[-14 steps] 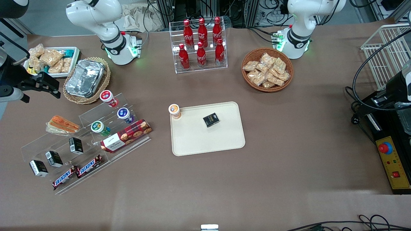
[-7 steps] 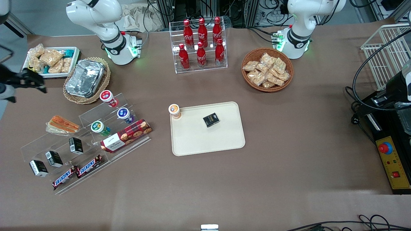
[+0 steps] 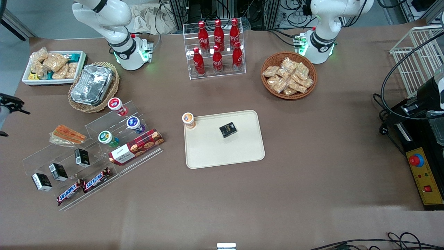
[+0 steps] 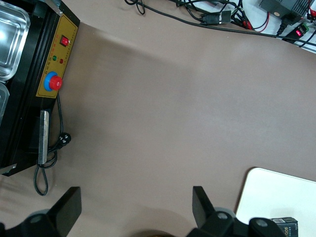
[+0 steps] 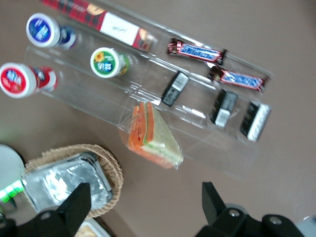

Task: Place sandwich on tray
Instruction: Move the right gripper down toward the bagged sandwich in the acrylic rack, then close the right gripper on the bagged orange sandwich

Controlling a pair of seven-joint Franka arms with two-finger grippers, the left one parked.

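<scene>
The sandwich [image 3: 67,135], a clear-wrapped wedge with an orange top and green filling, lies on a clear acrylic display stand [image 3: 90,152], at its back edge. It also shows in the right wrist view [image 5: 153,136]. The cream tray [image 3: 208,152] lies mid-table and holds a small black box [image 3: 228,129] and an orange-lidded cup [image 3: 188,119] at its corner. My right gripper [image 3: 13,104] hangs high at the working arm's end of the table, apart from the sandwich. In the wrist view the gripper [image 5: 146,202] is open wide and empty.
The acrylic stand holds lidded cups [image 3: 133,123], a red cookie box [image 3: 137,146], black cartons and Snickers bars [image 3: 83,185]. A foil container in a wicker basket [image 3: 93,85] and a white bin of snack packets [image 3: 53,66] sit farther back. A cola bottle rack [image 3: 216,48] and a snack basket [image 3: 288,75] stand farther back.
My right gripper has moved sideways toward the working arm's end of the table, almost out of the front view. The sandwich and tray have not moved.
</scene>
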